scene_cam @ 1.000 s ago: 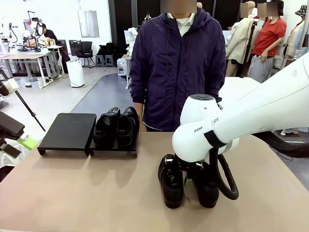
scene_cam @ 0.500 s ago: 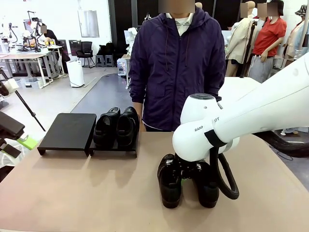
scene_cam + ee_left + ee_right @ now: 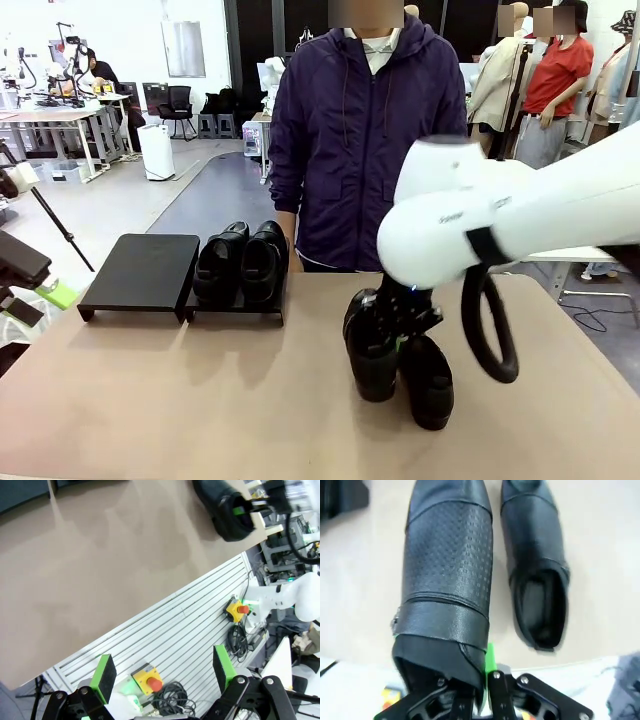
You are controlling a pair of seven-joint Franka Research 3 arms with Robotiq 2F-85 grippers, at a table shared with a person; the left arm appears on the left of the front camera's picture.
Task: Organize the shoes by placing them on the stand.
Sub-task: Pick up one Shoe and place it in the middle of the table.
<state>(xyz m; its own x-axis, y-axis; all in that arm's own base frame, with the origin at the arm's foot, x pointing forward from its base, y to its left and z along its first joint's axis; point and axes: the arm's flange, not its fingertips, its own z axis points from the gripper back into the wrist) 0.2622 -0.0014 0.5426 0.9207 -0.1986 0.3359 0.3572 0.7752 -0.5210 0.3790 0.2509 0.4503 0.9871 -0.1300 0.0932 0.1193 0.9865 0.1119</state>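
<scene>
My right gripper (image 3: 485, 667) is clenched on the heel collar of a glossy black leather loafer (image 3: 372, 350), seemingly raised off the table (image 3: 200, 400) to the right of the low black two-panel stand (image 3: 140, 270) and nearer me; stiff, weighty and slick, it suits this firm rim pinch.

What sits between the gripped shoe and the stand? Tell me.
Nothing: the front view shows bare table between the gripped shoe and the stand.

Glossy leather shoes (image 3: 447, 555), one upper dimpled; smooth matt table (image 3: 180, 400); matt stand (image 3: 140, 270)
</scene>
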